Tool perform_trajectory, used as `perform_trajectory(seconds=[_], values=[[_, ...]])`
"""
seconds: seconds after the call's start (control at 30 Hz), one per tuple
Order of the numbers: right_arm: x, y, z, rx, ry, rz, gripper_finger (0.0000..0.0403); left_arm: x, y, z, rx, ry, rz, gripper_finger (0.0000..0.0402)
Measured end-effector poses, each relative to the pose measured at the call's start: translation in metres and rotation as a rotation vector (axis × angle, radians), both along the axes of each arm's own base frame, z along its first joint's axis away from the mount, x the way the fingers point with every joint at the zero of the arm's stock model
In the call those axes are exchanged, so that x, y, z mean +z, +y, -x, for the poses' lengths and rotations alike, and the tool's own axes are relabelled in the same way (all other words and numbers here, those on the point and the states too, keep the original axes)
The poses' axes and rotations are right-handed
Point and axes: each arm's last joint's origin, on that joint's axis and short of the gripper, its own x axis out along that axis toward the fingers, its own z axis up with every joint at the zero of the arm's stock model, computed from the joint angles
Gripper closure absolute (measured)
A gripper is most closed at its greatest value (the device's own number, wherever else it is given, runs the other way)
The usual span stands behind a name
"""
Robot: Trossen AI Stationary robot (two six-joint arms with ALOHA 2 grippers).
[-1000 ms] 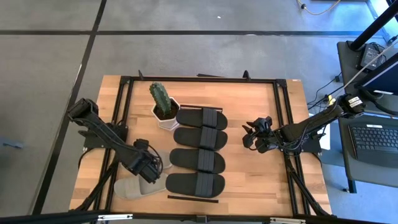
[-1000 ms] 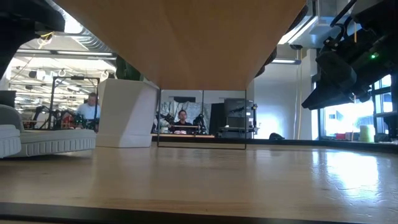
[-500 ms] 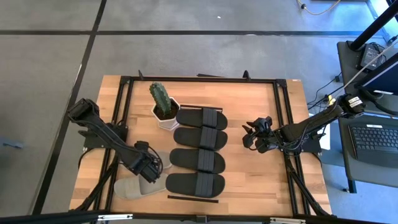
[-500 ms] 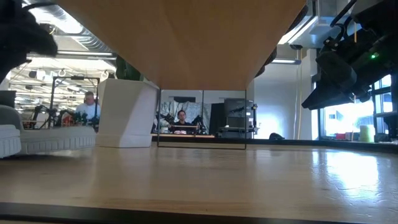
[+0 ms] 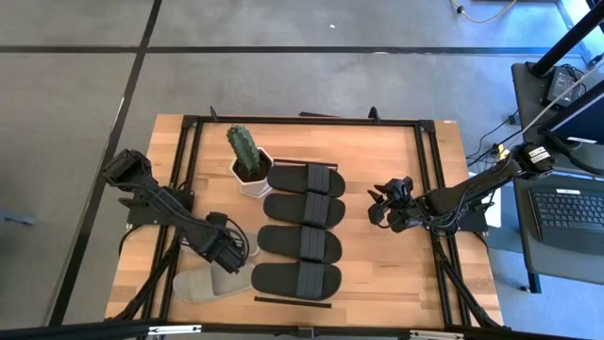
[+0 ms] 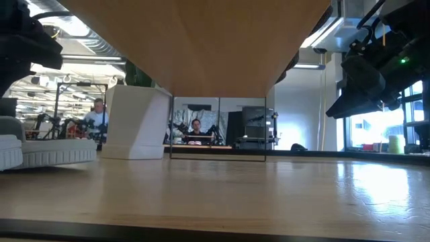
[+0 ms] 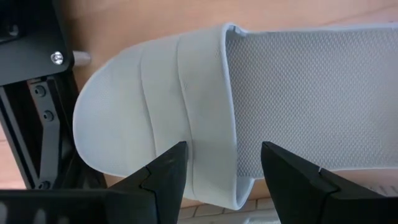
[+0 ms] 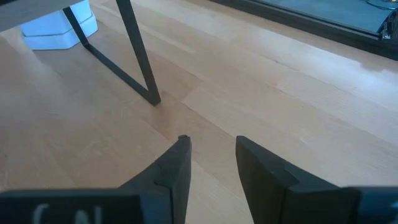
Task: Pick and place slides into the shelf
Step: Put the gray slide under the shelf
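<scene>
High view: four black slides [image 5: 300, 239] sit in a column on the shelf [image 5: 293, 300], each with its long axis running across the table, left to right, parallel to its neighbours. Only the shelf's black end bars show past them. One grey-beige slide [image 5: 198, 285] lies on the tabletop [image 5: 396, 283] near the front-left corner, just beside the shelf and not on it; long axis also roughly left-right, slightly skewed. A second pale slide peeks out behind it, by the left gripper [image 5: 226, 253]. The left gripper hangs right over that second slide's strap. The right gripper [image 5: 385, 210] waits well apart, right of the shelf, above bare wood. A potted cactus [image 5: 247, 159] stands at the shelf's back end.

Low view: the shelf's underside fills the top. The beige slide sits at the far left on the tabletop, with the white pot behind it. People are in the room beyond.

Left wrist view: fingers spread, nothing clamped, straddling the strap's edge on the second pale slide. The strap end sits toward the black frame and the footbed runs away from it.

Right wrist view: fingers apart with a narrow gap, nothing between them, bare wood below.

Step, by my read: picking the fifth slide, pre-grasp. Next move needs a descent onto the strap, a close, then a lift and a turn to match the row. Free space on the shelf looks tight.
</scene>
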Motion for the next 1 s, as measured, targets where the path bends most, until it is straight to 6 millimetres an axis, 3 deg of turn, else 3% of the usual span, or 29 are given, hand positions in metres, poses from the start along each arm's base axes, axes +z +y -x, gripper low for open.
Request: perform_trajectory(seconds=[0.43, 0.7, 1.0], values=[[0.0001, 0.0, 0.0, 0.0, 0.0, 0.0, 0.0275, 0.0, 0.0001, 0.0, -0.001, 0.0, 0.0, 0.0207], [-0.0001, -0.0001, 0.0001, 0.0, 0.002, 0.001, 0.0275, 0.001, 0.0013, 0.0059, 0.011, 0.092, 0.028, 0.0207], [-0.0001, -0.0001, 0.0002, 0.0, 0.003, 0.002, 0.0275, 0.0015, 0.0027, 0.0071, -0.116, 0.116, 0.03, 0.0217]])
